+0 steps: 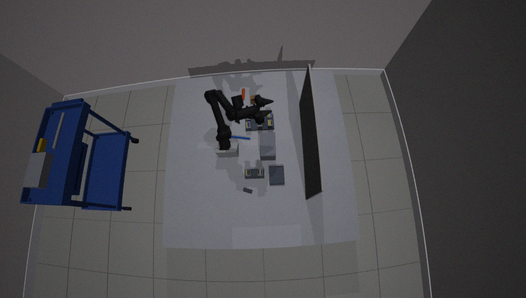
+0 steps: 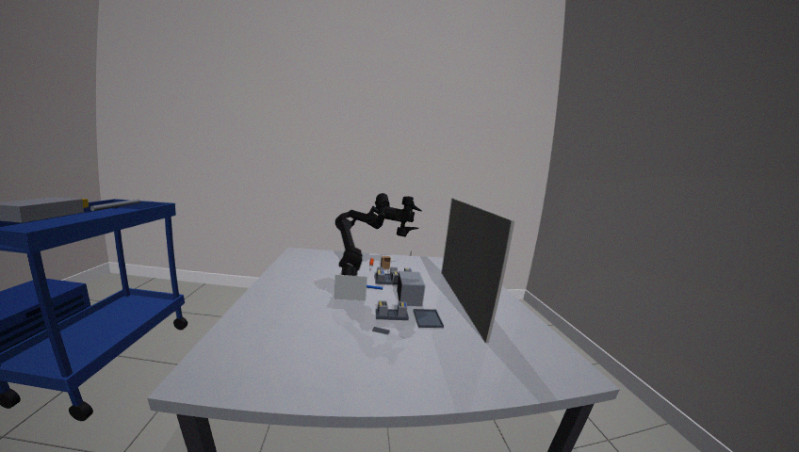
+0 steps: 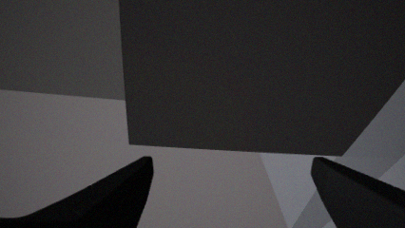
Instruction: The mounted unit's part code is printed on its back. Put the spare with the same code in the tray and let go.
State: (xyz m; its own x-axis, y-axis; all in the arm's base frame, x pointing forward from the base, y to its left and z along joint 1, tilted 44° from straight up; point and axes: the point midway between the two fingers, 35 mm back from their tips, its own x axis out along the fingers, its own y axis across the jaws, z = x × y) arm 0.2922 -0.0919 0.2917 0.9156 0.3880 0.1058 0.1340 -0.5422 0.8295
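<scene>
My gripper [image 1: 272, 107] [image 2: 418, 218] [image 3: 231, 164] is open and empty, high above the table's far part, fingers toward the dark panel. Grey units with yellow and blue labels stand in a front rack [image 1: 254, 177] [image 2: 391, 316], one unit [image 1: 247, 172] [image 2: 382, 307] left and one [image 1: 260, 171] [image 2: 402, 308] right. A back rack [image 1: 259, 129] [image 2: 386, 282] bears several more, partly hidden by the arm in the top view. The flat dark tray [image 1: 276, 174] [image 2: 428, 317] is empty. I cannot tell which unit is the mounted one; no code is readable.
A dark upright panel [image 1: 311, 136] [image 2: 476, 263] [image 3: 247, 71] stands at the right. A grey box [image 1: 267, 145] [image 2: 413, 291] stands between the racks. A blue stick [image 1: 240, 137] [image 2: 374, 287], small dark block [image 1: 247, 190] [image 2: 381, 330], orange piece [image 1: 243, 94] and brown block [image 2: 385, 262] lie about.
</scene>
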